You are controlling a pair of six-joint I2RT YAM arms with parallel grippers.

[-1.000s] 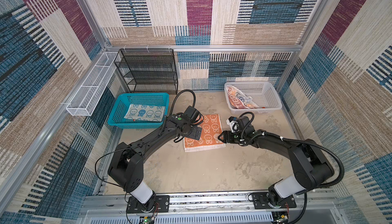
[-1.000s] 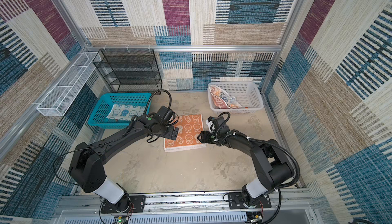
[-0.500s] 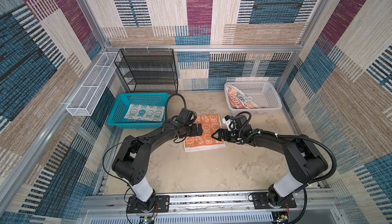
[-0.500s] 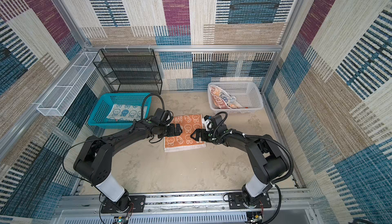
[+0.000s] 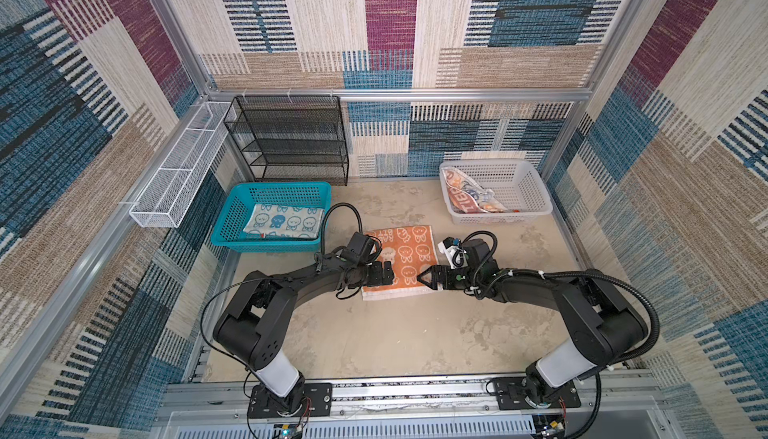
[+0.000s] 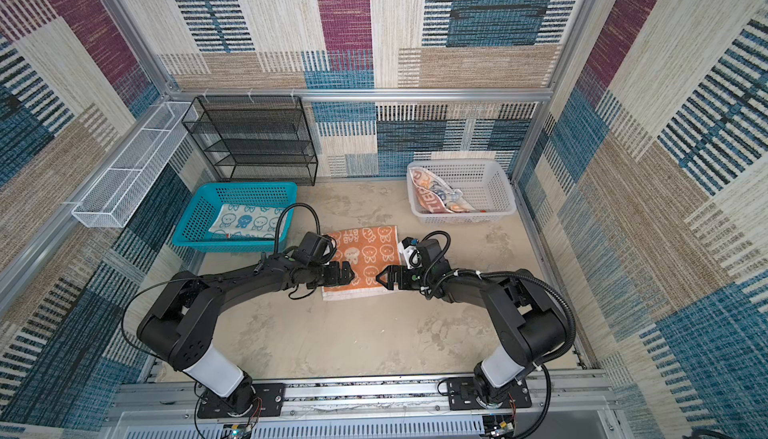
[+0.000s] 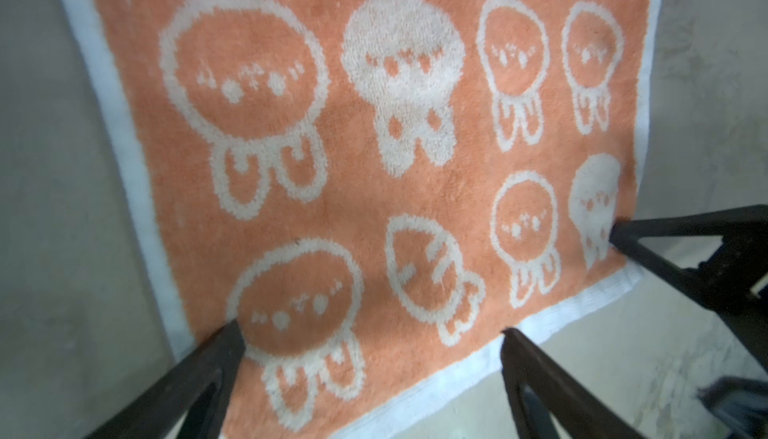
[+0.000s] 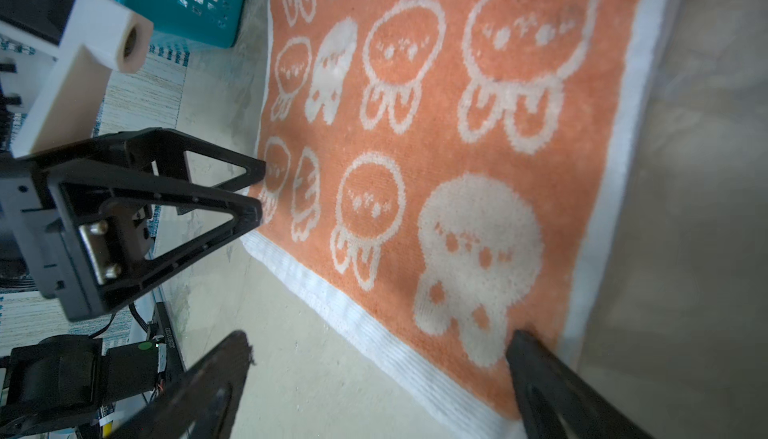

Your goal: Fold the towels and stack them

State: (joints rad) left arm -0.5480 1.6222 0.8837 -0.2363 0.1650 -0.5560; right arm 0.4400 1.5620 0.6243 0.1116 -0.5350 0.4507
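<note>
A teal basket (image 5: 227,221) sits left on the floor (image 5: 395,333), a white basket (image 5: 528,192) right. A black rack (image 5: 291,154) stands behind the teal one, a wire tray (image 5: 178,179) beside it.

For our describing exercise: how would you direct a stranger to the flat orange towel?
Find the black mesh shelf rack at the back wall, then the beige tabletop before it. Between the turquoise plastic basket and the white plastic basket, nearer the front, lies the orange terry towel with white rabbit faces. It alone lies flat outside a basket.
</note>
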